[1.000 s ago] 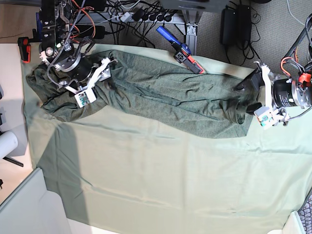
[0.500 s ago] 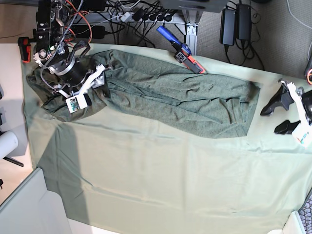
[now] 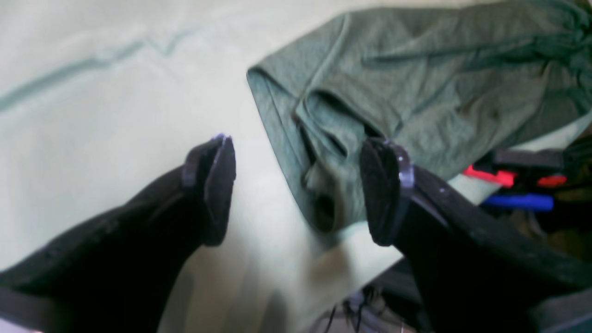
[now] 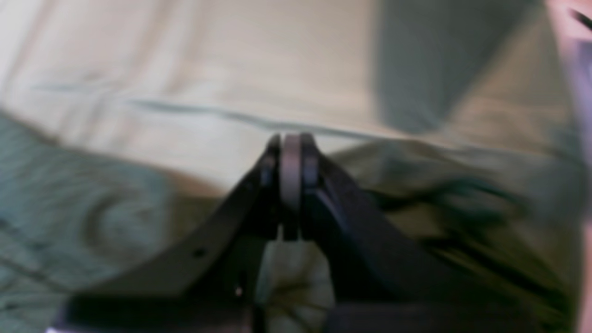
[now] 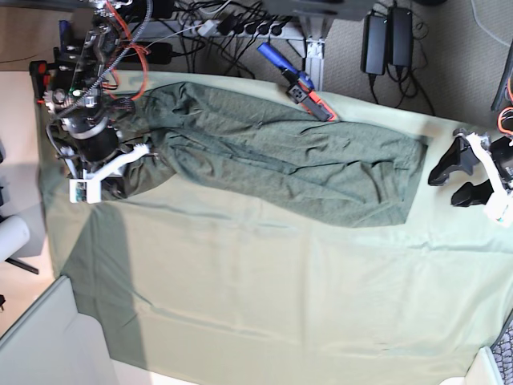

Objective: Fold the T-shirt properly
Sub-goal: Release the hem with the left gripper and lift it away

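A large, dark heathered olive-green knit T-shirt (image 5: 280,160) lay stretched in a long, wrinkled band across the far half of a desk covered by a pale mint-green cloth (image 5: 264,297). In the overhead view, the right arm's black pincer (image 5: 120,164) sat at the shirt's bunched end on that view's left; its wrist camera, though blurred, showed the two fingers pressed together on nothing above the olive fabric (image 4: 290,185). The left arm's black pincer (image 5: 458,178) hovered over the cloth at the view's right edge, just beyond the shirt's hem, its fingers spread wide and holding nothing. From its wrist camera, the shirt's folded corner (image 3: 323,152) lay on the cloth beyond the spread fingertips (image 3: 217,185). A blue and red clamp tool (image 5: 295,80) rested at the desk's far edge.
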You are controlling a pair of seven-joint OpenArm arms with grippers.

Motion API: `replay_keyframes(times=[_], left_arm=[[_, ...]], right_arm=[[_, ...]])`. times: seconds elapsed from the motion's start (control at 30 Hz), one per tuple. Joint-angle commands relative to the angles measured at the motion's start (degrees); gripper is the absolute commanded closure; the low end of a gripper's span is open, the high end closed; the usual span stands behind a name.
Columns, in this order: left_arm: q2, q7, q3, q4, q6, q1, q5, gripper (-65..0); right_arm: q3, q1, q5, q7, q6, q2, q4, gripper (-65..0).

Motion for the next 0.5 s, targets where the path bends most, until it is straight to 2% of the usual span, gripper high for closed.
replay_keyframes(times=[0.0, 0.1, 0.27, 0.47], left_arm=[[-0.83, -2.03, -0.48, 0.81, -0.49, -0.63, -1.07, -45.0], [-0.81, -4.31, -0.48, 0.81, -0.49, -0.61, -1.03, -45.0], [-0.33, -4.09, -0.37, -0.28, -0.49, -0.63, -1.79, -45.0], [0.79, -3.13, -0.37, -6.93, -0.49, -0.94, -12.81, -45.1]], right_arm=[[1.60, 0.24, 0.28, 1.38, -0.20, 0.83, 0.72, 0.0], [3.96, -0.42, 0.31, 1.03, -0.20, 0.81, 0.00, 0.0], [4.09, -1.79, 0.96, 1.07, -0.17, 0.79, -0.46, 0.0], [4.09, -1.79, 2.73, 0.98, -0.17, 0.74, -0.46, 0.0]])
